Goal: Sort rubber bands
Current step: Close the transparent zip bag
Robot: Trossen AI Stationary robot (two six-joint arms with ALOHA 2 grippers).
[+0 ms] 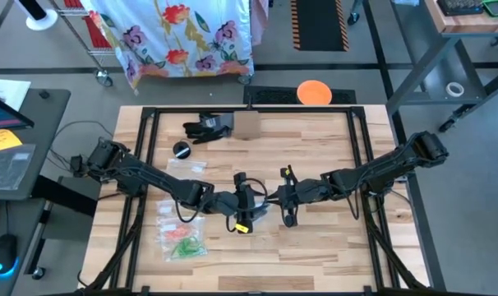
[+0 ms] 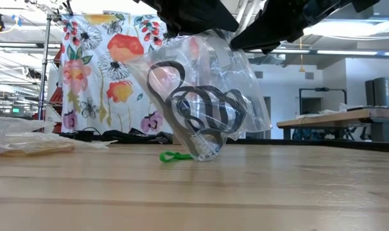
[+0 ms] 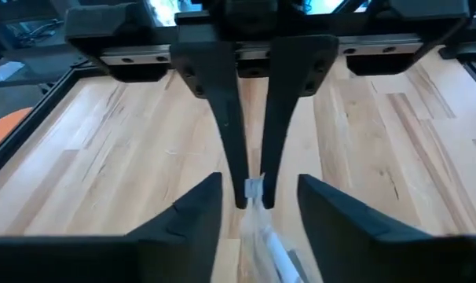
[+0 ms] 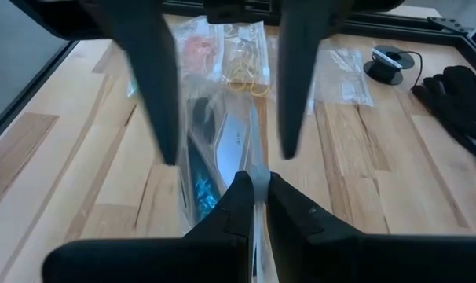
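The black rubber bands (image 2: 204, 109) hang inside a clear bag (image 2: 210, 90) I have lifted over mid-table, its bottom corner touching the wood beside a stray green band (image 2: 174, 156). My right gripper (image 4: 254, 189) is pinched on the bag's edge to hold its mouth up, while my left gripper (image 4: 226, 149) stands spread around it, holding nothing I can see.
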